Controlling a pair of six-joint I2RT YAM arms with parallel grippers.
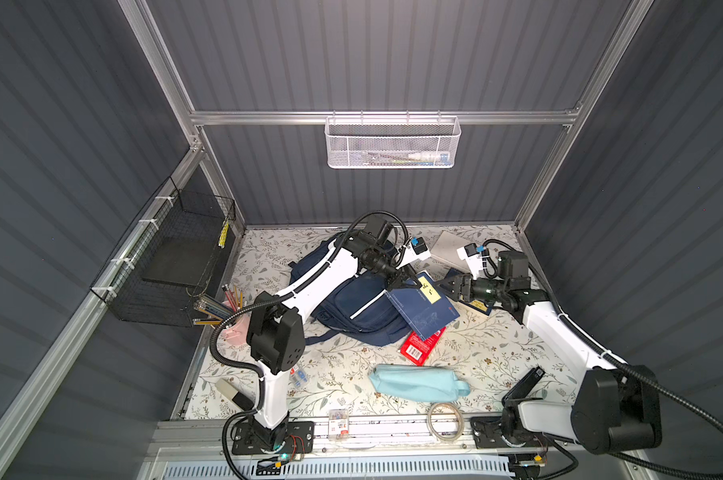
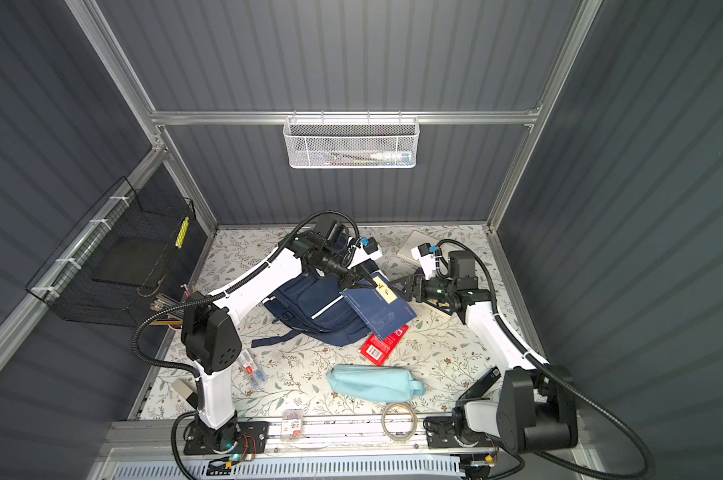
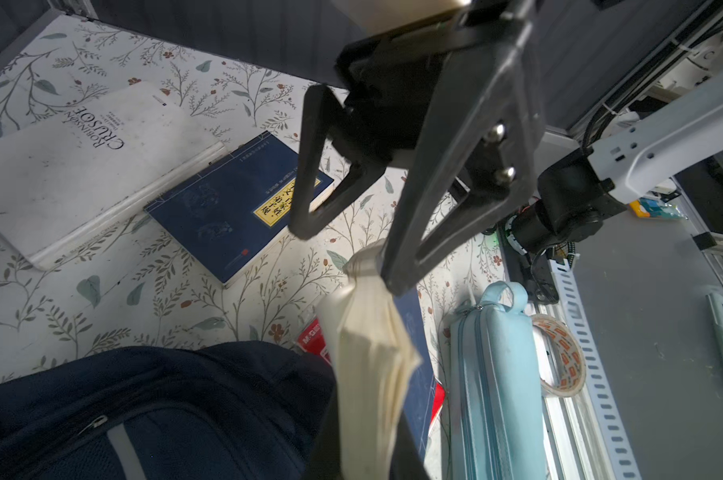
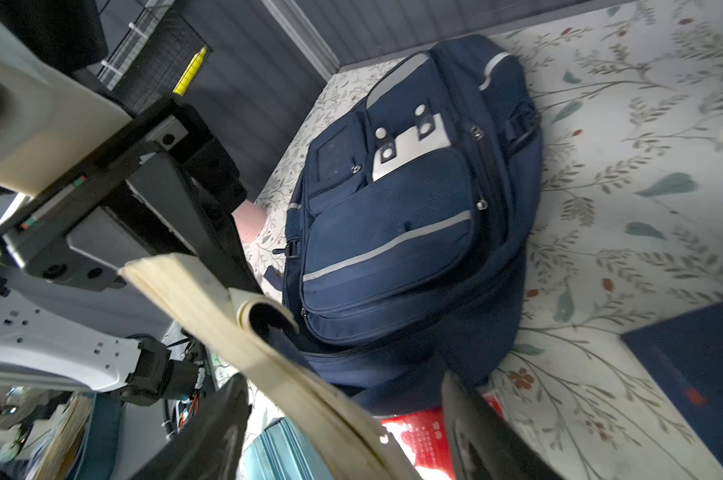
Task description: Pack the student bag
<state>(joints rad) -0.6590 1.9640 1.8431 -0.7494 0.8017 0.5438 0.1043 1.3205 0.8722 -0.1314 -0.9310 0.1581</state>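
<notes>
The student bag (image 1: 351, 307) (image 2: 310, 307) (image 4: 393, 232), navy with white stripes, lies flat and zipped on the floral table. My left gripper (image 1: 401, 282) (image 2: 353, 282) (image 3: 364, 436) is shut on a dark-blue book with a yellow label (image 1: 422, 307) (image 2: 378, 309). The book hangs tilted over the bag's right edge, and its cream pages (image 3: 368, 353) (image 4: 293, 365) fan out. My right gripper (image 1: 447, 286) (image 2: 405, 286) (image 4: 343, 432) stands open astride the book's far corner, with a gap on each side.
A white book (image 3: 81, 166) and a second blue book (image 3: 235, 208) lie at the back right. A red box (image 1: 420, 345), light-blue pouch (image 1: 418, 382) and tape roll (image 1: 445, 419) lie in front. A pencil cup (image 1: 227, 307) and black wire basket (image 1: 173, 266) stand at the left.
</notes>
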